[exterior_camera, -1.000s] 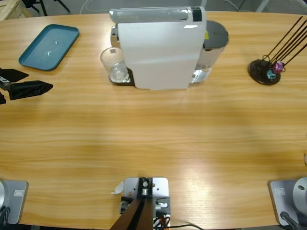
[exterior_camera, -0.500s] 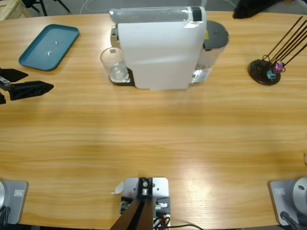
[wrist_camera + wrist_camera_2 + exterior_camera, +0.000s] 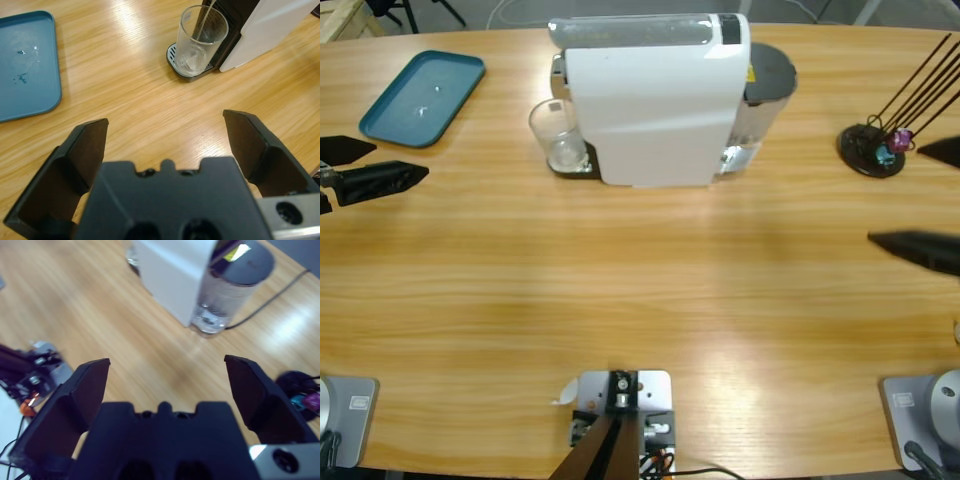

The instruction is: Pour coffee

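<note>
The left gripper (image 3: 165,135) had its two black jaws spread wide with nothing between them, only bare wooden table (image 3: 140,100) showing in the gap. In the high view it (image 3: 380,165) sat at the 9 o'clock edge of the table (image 3: 640,290), its tips pointing toward the middle. The right gripper (image 3: 167,375) was likewise parted wide and held nothing; in the high view its (image 3: 920,200) dark jaw tips came in from the 3 o'clock edge.

Ahead of the left gripper, toward 1 o'clock in its wrist view, a clear glass tumbler (image 3: 200,40) stood upright on the drip tray (image 3: 175,67) of the white coffee machine (image 3: 260,30). Only a shallow layer of pale liquid, the coffee (image 3: 189,62), lay at its base, and a thin stream appeared to run down into it from the spout above. In the high view the tumbler (image 3: 557,135) stood touching the machine's (image 3: 650,100) 9 o'clock side.

A teal tray (image 3: 22,65) lay at 10 o'clock in the left wrist view, with a few small drops on its floor; from above it (image 3: 390,115) rested near the far left of the table, well apart from the tumbler.

At the back of the machine stood a clear water tank (image 3: 222,295) with a dark lid, partly filled. Toward 2 o'clock in the high view sat a round dark holder (image 3: 868,150) with thin sticks leaning out of it.
</note>
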Robot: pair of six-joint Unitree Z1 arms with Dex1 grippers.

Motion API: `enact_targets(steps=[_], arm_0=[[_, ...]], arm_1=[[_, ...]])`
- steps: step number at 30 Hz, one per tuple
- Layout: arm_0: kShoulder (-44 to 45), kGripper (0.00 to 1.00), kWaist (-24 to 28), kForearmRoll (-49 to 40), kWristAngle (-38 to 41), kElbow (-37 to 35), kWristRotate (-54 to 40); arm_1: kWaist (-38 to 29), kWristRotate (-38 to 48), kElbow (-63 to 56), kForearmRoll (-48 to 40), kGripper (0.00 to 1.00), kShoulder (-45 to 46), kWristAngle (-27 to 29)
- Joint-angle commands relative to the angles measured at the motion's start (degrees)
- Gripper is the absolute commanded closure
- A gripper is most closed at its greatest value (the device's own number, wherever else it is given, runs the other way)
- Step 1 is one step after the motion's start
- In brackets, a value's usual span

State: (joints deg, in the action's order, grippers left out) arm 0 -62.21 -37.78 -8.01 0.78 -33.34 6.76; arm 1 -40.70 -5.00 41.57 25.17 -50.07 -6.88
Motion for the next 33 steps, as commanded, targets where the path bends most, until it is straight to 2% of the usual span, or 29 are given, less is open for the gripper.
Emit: enact_targets(steps=[1, 5, 13, 19, 23, 29, 33], arm_0=[[-1.1, 0.004, 0.1, 4.8, 2.1, 4.3, -0.5], [-2.7, 0.004, 0.1, 6.1, 2.2, 4.4, -1.9], [-4.2, 0.004, 0.1, 7.0, 2.2, 5.0, -4.5], [-4.9, 0.004, -0.5, 7.6, 2.0, 5.1, -5.9], [-5.9, 0.004, -3.2, 8.4, -0.7, 5.0, -6.7], [-5.3, 0.004, -3.4, 9.0, -1.4, 6.0, -6.1], [-2.5, 0.004, -3.4, 9.1, -3.2, 6.7, -6.0]], arm_1=[[-0.4, 1.5, -6.5, -3.0, 0.000, 5.5, -1.8], [-0.4, 1.5, -8.7, -5.2, 0.000, 6.2, -1.4], [-0.4, 1.1, -7.4, -4.0, 0.000, 3.9, -2.8], [-0.4, -1.0, -6.0, -1.6, 0.000, 6.4, -2.9], [-0.4, -1.1, -8.0, -3.3, 0.000, 8.8, -2.6], [-0.4, -0.1, -9.8, -4.1, 0.000, 15.0, -1.9], [-0.4, 0.5, -10.3, -5.2, 0.000, 12.9, -1.7]])
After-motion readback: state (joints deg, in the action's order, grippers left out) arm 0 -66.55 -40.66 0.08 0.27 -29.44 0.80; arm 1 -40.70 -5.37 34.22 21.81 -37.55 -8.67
